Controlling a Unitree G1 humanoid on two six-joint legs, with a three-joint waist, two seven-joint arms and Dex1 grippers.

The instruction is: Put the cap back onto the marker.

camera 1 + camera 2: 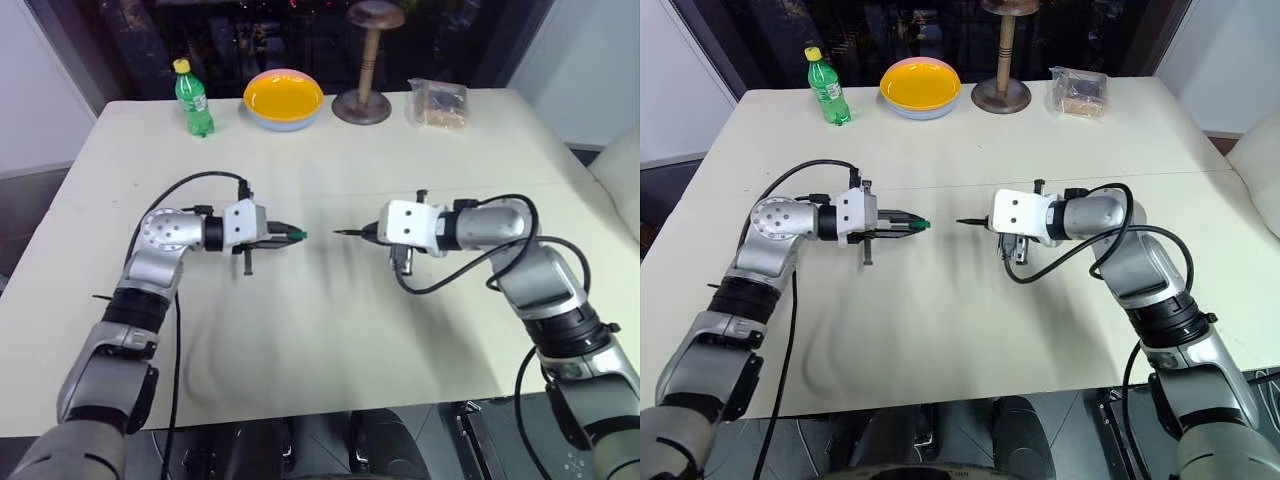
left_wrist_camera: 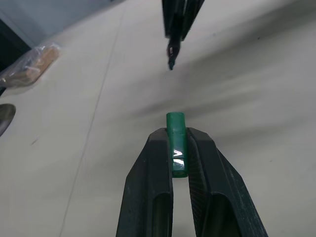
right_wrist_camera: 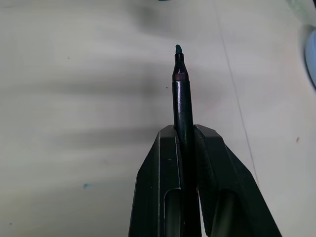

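Left tool (image 1: 290, 236) is clamped on the cap (image 1: 297, 236), with the green cylinder projecting past the fingertips and pointing toward 3 o'clock. From the left wrist, the cap (image 2: 176, 143) sits pinched between the two black fingers (image 2: 150, 192), its open end facing the marker tip ahead. Both tools are held above the desk (image 1: 330, 340), near its centre, level with one another.

Between the two tools a short gap remains: the cap and the marker (image 1: 350, 232) face each other tip to mouth, near but not touching.

Right tool (image 1: 368, 233) is clamped on the marker, whose dark pointed tip extends toward 9 o'clock. From the right wrist, the marker (image 3: 181, 98) runs straight out between the closed fingers (image 3: 153, 197), tip free.

Along the far edge of the desk, at 12 o'clock, stand from left to right: a green bottle (image 1: 193, 98) with a yellow lid, a bowl (image 1: 284, 98) with a yellow-orange inside, a wooden stand (image 1: 366, 60) on a round base, and a clear packet (image 1: 439, 103).
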